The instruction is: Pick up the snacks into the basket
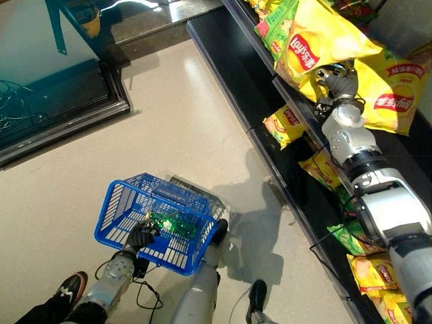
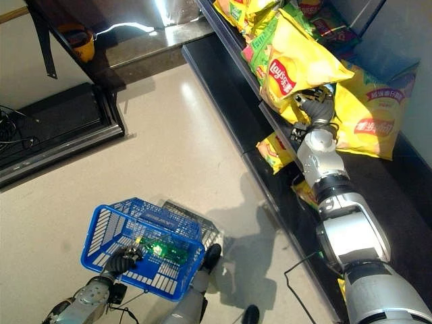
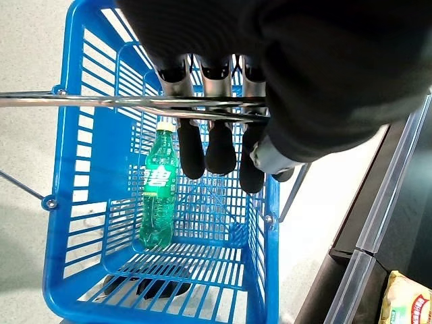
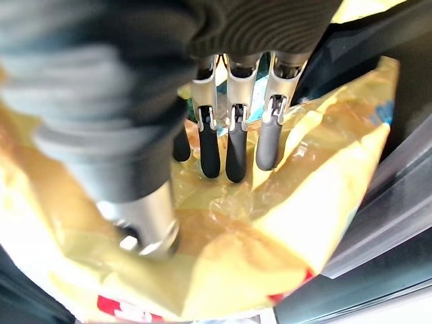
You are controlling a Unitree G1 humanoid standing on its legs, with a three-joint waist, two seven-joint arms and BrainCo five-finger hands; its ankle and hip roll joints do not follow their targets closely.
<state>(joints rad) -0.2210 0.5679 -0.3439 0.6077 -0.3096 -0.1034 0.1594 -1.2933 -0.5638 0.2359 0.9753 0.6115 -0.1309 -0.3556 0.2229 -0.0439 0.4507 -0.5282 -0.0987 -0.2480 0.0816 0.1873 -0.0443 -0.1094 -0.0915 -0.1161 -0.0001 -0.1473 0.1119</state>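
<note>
1. Blue basket hangs over the floor, its wire handle hooked in the left hand's curled fingers; a green bottle lies along its bottom.
2. Yellow chip bag on the shelf juts past the edge, the right hand open against it.

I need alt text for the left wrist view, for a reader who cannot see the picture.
The robot's left hand has its fingers curled round the metal handle of a blue plastic basket, seen from above. One green bottle lies inside the basket. The basket hangs over a pale floor, beside a dark shelf edge.
</note>
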